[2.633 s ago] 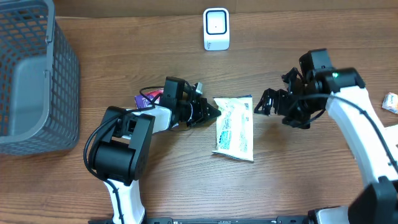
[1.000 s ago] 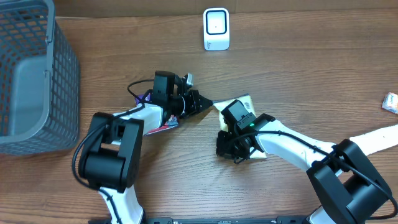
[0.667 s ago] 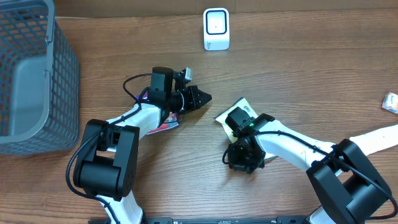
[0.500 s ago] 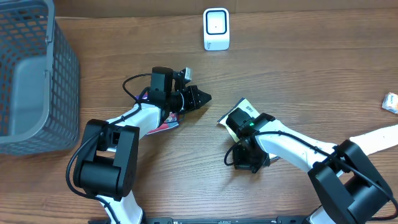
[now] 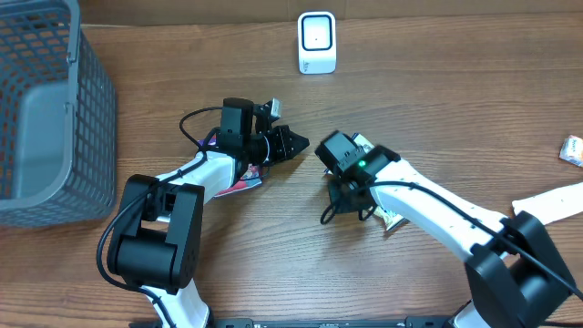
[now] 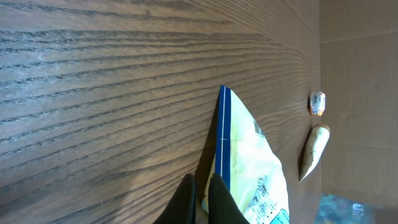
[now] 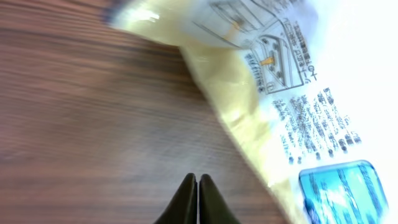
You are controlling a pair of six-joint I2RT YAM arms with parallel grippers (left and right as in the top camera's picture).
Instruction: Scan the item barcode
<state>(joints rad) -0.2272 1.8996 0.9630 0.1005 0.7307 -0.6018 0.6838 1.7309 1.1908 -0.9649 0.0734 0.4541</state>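
Evidently left gripper (image 6: 200, 186) clenched, right gripper (image 7: 197, 184) clenched, arm (image 5: 437, 217) overlapping packet (image 7: 280, 81), scanner (image 5: 316, 42), basket (image 5: 89, 128) nearby

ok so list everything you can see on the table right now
table: 1, brown wood, under everything
basket: 1, grey mesh, far left
scanner: 1, white, top centre
packet: 1, pale yellow with blue print, centre, partly under the right arm
wrapper: 1, purple and pink, under the left arm
small wrapped item: 1, pale, right edge
left arm: 1, black and white, jaws shut, pointing at the packet
right arm: 1, black and white, jaws shut, over the wood beside the packet
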